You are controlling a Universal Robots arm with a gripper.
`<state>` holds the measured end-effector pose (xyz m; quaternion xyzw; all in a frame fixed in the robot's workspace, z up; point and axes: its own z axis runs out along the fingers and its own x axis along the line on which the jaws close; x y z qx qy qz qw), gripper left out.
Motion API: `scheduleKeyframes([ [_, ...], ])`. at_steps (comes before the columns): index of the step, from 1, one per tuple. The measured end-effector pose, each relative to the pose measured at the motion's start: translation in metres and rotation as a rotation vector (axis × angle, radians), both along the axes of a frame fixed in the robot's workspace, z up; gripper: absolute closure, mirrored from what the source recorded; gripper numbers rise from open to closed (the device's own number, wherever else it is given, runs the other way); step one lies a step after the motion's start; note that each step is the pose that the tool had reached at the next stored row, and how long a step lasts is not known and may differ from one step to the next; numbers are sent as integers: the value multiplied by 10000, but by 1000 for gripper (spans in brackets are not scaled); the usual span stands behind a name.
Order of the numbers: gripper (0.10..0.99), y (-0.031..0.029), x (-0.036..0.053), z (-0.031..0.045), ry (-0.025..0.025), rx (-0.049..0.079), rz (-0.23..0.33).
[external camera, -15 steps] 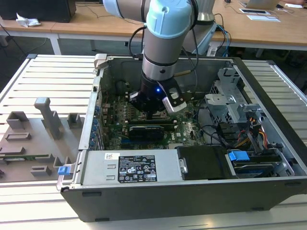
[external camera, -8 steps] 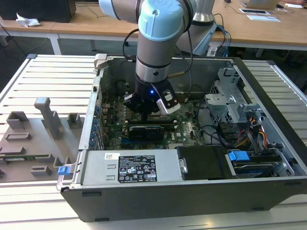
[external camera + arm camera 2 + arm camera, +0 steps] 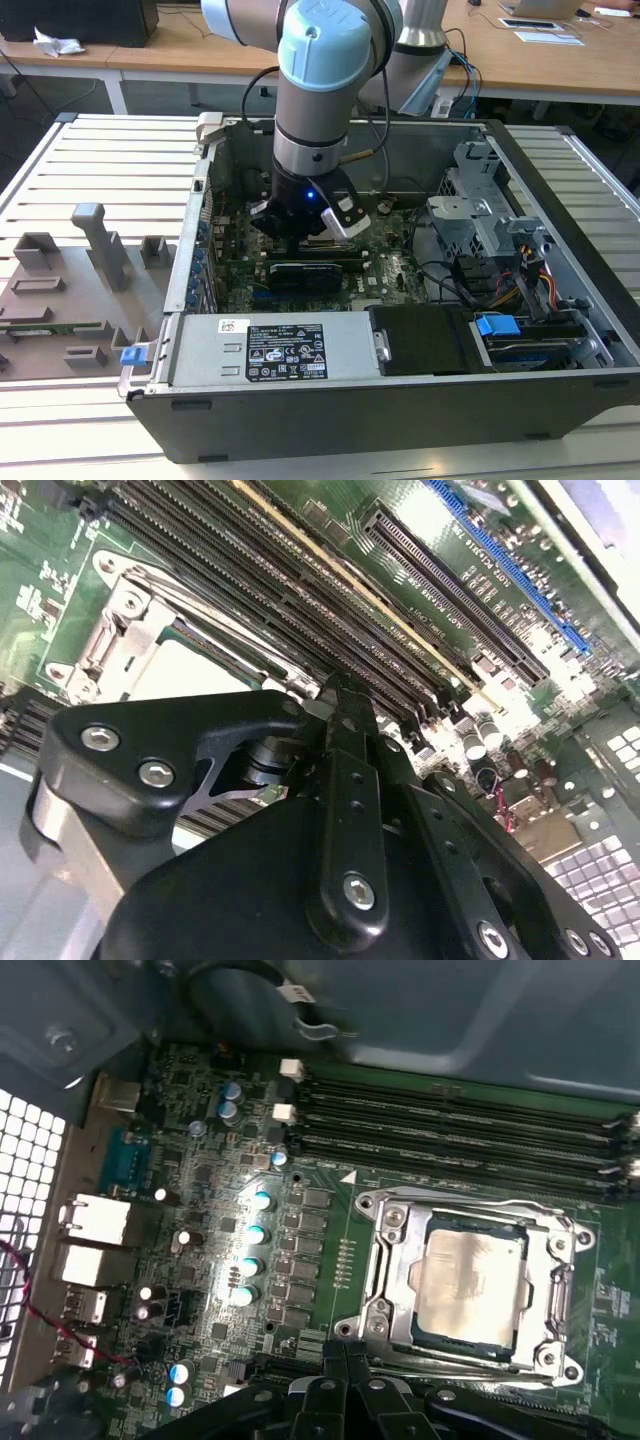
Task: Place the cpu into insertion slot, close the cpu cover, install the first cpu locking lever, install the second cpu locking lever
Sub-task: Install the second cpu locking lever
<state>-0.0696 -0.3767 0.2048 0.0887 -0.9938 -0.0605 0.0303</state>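
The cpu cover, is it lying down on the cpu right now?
Touching. In the first wrist view the cpu cover lies flat around the cpu, its frame edges overlapping the chip's rim, the metal top showing through its window.

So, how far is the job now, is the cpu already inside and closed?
Done, as it looks: the cpu lies in the insertion slot, and the cpu cover frames it, apparently lying flat. In hand: nothing visible; the claw sits beside the socket edge, fingers together. Left: I cannot tell whether either locking lever is latched.
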Motion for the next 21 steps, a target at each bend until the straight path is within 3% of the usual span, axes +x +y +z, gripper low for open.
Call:
scheduleKeyframes([
  [3,980,25,-14,-2,-7,8,273],
  [12,980,101,-14,-49,-6,51,275],
  [16,980,108,-12,72,-15,52,273],
  [19,980,220,6,74,-8,-120,274],
  [21,980,332,39,74,19,-288,276],
])
